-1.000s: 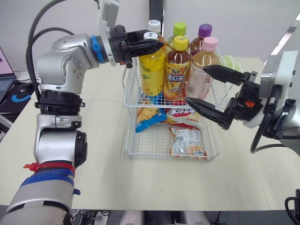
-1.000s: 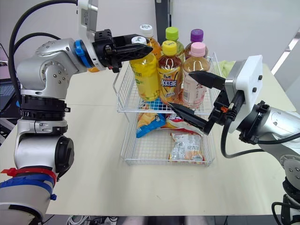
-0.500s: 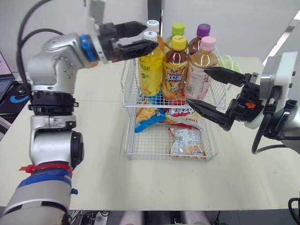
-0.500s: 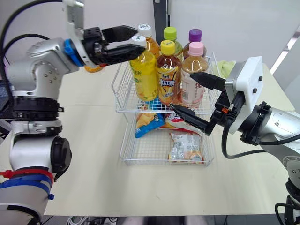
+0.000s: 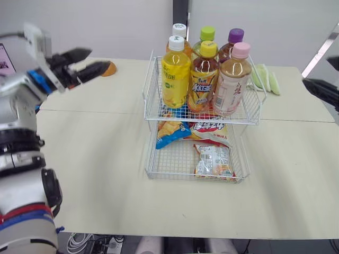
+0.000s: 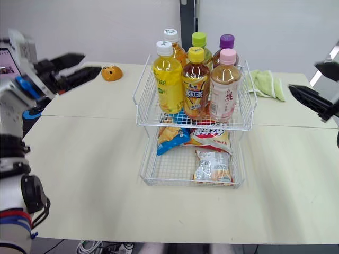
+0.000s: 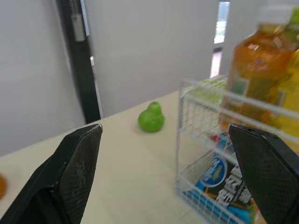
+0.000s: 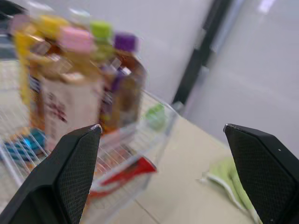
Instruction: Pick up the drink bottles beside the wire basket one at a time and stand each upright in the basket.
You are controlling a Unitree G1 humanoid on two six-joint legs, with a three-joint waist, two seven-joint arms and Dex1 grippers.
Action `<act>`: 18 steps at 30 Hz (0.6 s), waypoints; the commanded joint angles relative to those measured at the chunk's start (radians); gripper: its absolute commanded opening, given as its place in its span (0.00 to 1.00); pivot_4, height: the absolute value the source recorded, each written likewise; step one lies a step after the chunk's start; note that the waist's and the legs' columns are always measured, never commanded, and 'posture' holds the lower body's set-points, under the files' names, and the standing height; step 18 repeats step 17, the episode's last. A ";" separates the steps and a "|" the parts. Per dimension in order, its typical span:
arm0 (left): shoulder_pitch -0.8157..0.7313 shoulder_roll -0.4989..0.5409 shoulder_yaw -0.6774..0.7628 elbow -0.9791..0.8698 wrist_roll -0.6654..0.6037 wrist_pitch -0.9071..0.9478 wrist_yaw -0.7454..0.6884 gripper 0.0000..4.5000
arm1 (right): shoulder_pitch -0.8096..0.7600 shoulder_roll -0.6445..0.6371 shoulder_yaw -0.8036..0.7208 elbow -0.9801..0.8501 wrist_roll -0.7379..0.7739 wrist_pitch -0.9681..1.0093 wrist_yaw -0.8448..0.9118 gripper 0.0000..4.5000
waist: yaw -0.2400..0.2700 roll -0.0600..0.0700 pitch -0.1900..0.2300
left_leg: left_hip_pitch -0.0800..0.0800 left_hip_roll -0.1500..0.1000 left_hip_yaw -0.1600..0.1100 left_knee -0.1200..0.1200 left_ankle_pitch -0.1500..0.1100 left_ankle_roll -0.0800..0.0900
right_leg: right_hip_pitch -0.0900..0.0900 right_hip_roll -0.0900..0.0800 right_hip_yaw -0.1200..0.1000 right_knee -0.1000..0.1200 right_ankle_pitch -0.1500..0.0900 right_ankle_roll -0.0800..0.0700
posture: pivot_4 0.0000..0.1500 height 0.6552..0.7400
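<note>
Moved since a second ago: both arms have pulled away from the wire basket (image 5: 152, 87). The left gripper (image 6: 90, 63), which was at the cap of the yellow bottle (image 5: 175, 74), is now out over the table's left edge. The right gripper (image 6: 303, 76), which flanked the pink-capped bottle (image 5: 232, 79), is now at the far right.
Drink bottles: six, all upright in the basket's upper tier.
Front row: the yellow bottle, the yellow-capped tea bottle (image 5: 202, 79) and the pink-capped bottle, side by side.
Back row: a white-capped bottle (image 5: 179, 32), a green-capped bottle (image 5: 207, 34) and a purple-capped bottle (image 5: 235, 37), just behind the front three.
Lower tier: snack packets (image 5: 213, 160) lie flat under the bottles.
Left jaws: spread wide and empty, with the bottles well apart from them, off to the robot's right.
Right jaws: spread wide with nothing between them. The bottles are well apart, off to the robot's left.
Table (image 5: 106, 159): a small orange object (image 6: 112, 73) lies near the left gripper, and a green cloth (image 6: 263, 83) lies beside the basket's right rear corner.
Left wrist view: a green pear (image 7: 151, 119) sits on the table beyond the basket.
</note>
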 commanded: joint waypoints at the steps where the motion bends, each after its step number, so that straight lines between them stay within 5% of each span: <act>1: 0.115 -0.018 0.054 -0.038 0.040 -0.091 0.130 1.00 | 0.033 0.039 -0.024 0.143 -0.115 -0.163 0.029 1.00 | 0.000 0.000 0.000 | 0.000 0.000 0.000 0.000 0.000 -0.001 | 0.000 0.000 0.000 0.000 0.000 0.000 | 1.00 1.00; 8: 0.450 -0.104 0.068 -0.177 0.112 -0.178 0.321 1.00 | 0.084 0.211 0.067 0.417 -0.291 -0.427 0.015 1.00 | -0.002 0.001 -0.001 | 0.001 0.001 0.001 0.000 0.000 0.000 | 0.000 0.000 0.001 0.000 0.000 0.000 | 1.00 1.00; 18: 0.529 -0.125 0.076 -0.262 0.094 -0.177 0.363 1.00 | 0.087 0.288 0.093 0.455 -0.318 -0.481 0.008 1.00 | 0.003 0.007 -0.004 | 0.002 0.001 0.001 -0.001 -0.001 0.001 | 0.001 0.000 0.001 0.000 0.001 0.000 | 1.00 1.00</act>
